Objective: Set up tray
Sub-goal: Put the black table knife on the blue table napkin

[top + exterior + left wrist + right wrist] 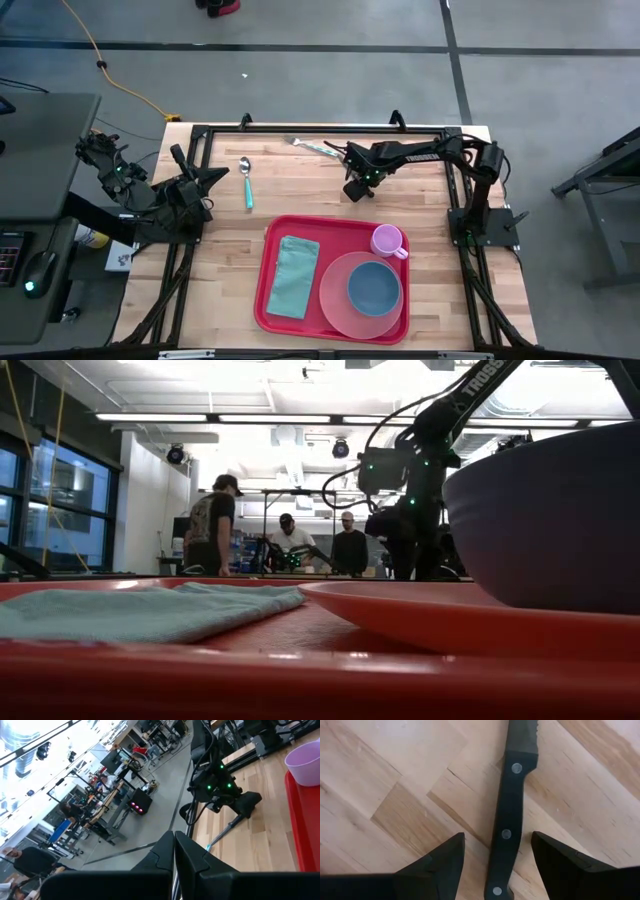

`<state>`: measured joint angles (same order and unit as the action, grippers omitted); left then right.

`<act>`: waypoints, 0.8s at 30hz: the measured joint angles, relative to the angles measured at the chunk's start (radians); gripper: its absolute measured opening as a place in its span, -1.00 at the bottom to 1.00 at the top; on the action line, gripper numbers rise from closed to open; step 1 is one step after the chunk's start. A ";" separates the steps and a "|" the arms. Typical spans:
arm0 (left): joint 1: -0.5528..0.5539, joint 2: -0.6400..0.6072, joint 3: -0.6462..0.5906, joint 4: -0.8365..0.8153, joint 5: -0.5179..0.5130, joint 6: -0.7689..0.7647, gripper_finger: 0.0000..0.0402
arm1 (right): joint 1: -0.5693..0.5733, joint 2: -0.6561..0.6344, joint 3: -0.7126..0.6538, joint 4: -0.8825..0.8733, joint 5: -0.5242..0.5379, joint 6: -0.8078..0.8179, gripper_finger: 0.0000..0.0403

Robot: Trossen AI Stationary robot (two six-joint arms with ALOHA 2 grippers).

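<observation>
Wooden counter (pixel 230 250) carries everything, and the red tray (pixel 272 262) is the landmark: it lies flat at the counter's near middle, its long axis running left to right, rim up. On the tray a teal cloth (pixel 293 275) fills the left part, a pink plate (pixel 345 300) with a blue bowl (pixel 374 285) on it fills the right, and a lilac cup (pixel 386 240) stands at the far right corner.

Beyond the tray's far edge the right arm (pixel 430 152) reaches in from the right, stretched low across the counter. Its right pincer (pixel 497 865) hangs just above a black-handled knife (pixel 509 810), fingers (pixel 440 862) about half open, one on each side of the handle, not touching it. The knife lies flat, its blade pointing away from the pincer.

Left of the tray the left arm (pixel 165 195) sits folded at the counter's left edge, its left pincer (pixel 175 865) closed and empty.

A teal-handled spoon (pixel 247 183) lies beyond the tray's far left corner, well apart from it, and a fork (pixel 312 146) lies near the counter's far edge. Bare wood stays open between spoon, knife and tray.
</observation>
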<state>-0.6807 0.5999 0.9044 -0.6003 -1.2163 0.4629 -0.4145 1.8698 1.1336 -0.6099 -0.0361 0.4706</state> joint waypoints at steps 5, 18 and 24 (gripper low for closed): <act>0.000 0.000 0.000 0.000 0.000 0.000 -0.77 | 0.000 0.000 -0.001 0.001 0.001 0.000 0.05; 0.000 0.000 0.000 -0.001 -0.020 0.004 -0.77 | 0.000 0.002 -0.003 0.007 0.006 0.021 -0.07; 0.000 0.000 0.000 -0.002 -0.030 0.004 -0.77 | 0.005 0.033 -0.002 0.013 -0.002 0.027 -0.12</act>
<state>-0.6806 0.5998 0.9044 -0.6018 -1.2461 0.4667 -0.4095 1.9025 1.1319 -0.5966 -0.0386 0.4973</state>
